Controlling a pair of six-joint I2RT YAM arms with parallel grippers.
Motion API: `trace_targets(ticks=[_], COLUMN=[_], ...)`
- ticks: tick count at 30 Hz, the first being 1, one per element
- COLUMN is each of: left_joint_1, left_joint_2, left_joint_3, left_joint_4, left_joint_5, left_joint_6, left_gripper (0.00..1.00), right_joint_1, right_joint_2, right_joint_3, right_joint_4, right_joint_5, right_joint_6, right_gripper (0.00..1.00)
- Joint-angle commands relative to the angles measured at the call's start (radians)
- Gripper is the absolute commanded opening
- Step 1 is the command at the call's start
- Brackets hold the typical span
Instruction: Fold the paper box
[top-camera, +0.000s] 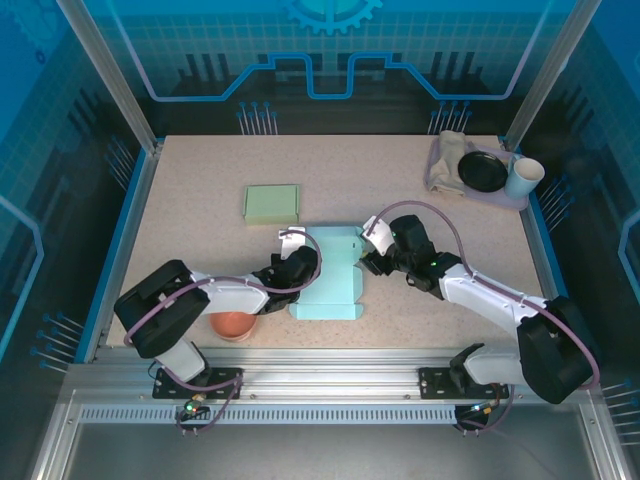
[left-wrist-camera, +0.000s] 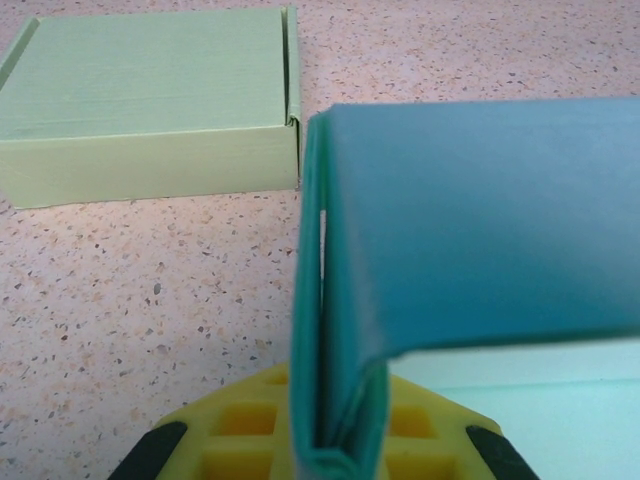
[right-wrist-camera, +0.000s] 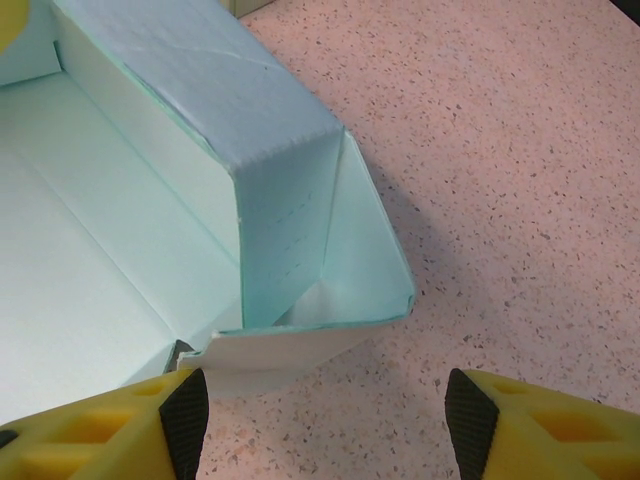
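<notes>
Folding step, near to far. The left hand is clenched on the doubled-over side wall of the paper box, pinching it from below so that it stands upright. The right hand is released, its fingers spread on either side of the near corner of the box and touching nothing that can be seen. The box lies half formed at the centre of the desk: the base is flat, and the corner flap is raised but not yet tucked.

To do the step well, the left hand should probably hold its pinch steady as an anchor. The right hand should press the loose flap inward along its crease, square to the wall. Pushing on a slant would likely slide the light box or buckle the card.

Pose: both arms reach forward and inward with elbows low, and they meet the box from opposite sides. The left hand is at the box's 9 o'clock edge, the right hand at about 2 o'clock.

A bowl sits beside the left forearm, at 8 o'clock from the box. A finished green box lies at 11 o'clock, apart from the work. A tray with a cup stands in the far corner at 2 o'clock.
</notes>
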Motion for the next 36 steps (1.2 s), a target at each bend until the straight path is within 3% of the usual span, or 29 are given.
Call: trace_targets(ticks=[1, 11, 25, 30, 36], left_joint_1=[0.003, 0.0, -0.001, -0.001, 0.0], left_joint_2=[-0.032, -0.025, -0.029, -0.02, -0.006], left_joint_3=[-0.016, -0.007, 0.014, 0.026, 0.035], left_joint_4=[0.04, 0.04, 0.007, -0.015, -0.017], left_joint_5=[0.025, 0.036, 0.036, 0.024, 0.008], left_joint_6=[-0.005, -0.013, -0.054, -0.052, -0.038], left_gripper=[0.09, 0.09, 0.09, 0.09, 0.09], right_joint_1=[0.012, 0.036, 0.072, 0.072, 0.071], right_joint_2=[-0.007, -0.003, -0.009, -0.076, -0.228], right_joint_3=[-0.008, -0.002, -0.011, -0.025, -0.034], right_joint_4=[0.041, 0.043, 0.089, 0.082, -0.009], right_joint_5=[-0.026, -0.008, -0.135, -0.145, -0.065], right_joint_6=[0.031, 0.032, 0.098, 0.112, 0.096], right_gripper=[0.67, 0.66, 0.61, 0.65, 0.67])
